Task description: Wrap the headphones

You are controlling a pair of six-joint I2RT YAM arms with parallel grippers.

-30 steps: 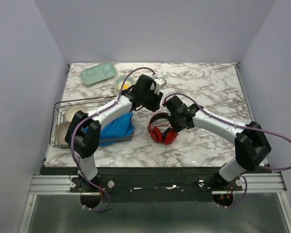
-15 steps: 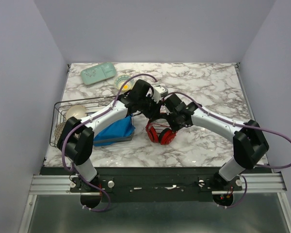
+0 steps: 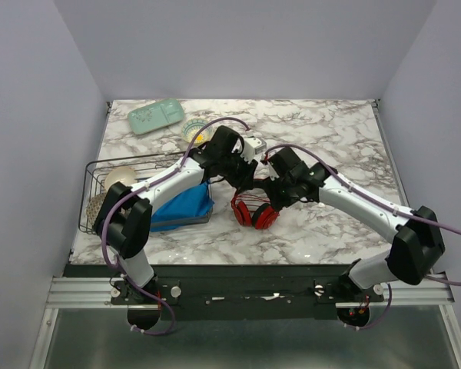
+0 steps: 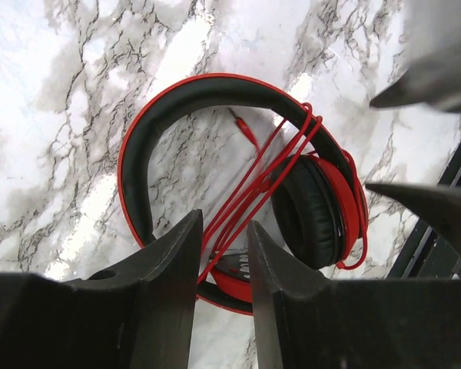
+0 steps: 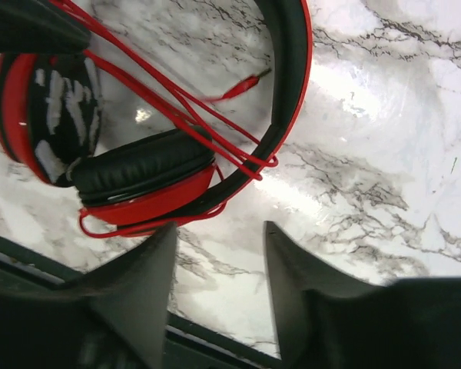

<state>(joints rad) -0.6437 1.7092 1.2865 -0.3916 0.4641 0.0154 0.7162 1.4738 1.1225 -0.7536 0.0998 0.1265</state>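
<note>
Far left in the top view we see a wire basket with round things in it. Also in it is a blue cloth, and a green tray sits at the back. None of these shows in either wrist view. The headphones lie on the marble tabletop near the middle, just right of the cloth and under both arms' heads. From above the cable shows as thin red strands. In the left wrist view, the cable crosses the black-lined headband in several strands and its plug lies inside the arc. The left fingers stand with a narrow gap and the strands run down into it; we cannot tell if they pinch. The right wrist view shows both cups side by side, pads visible. The right fingers are spread wide over bare marble, near the lower cup, holding nothing.
</note>
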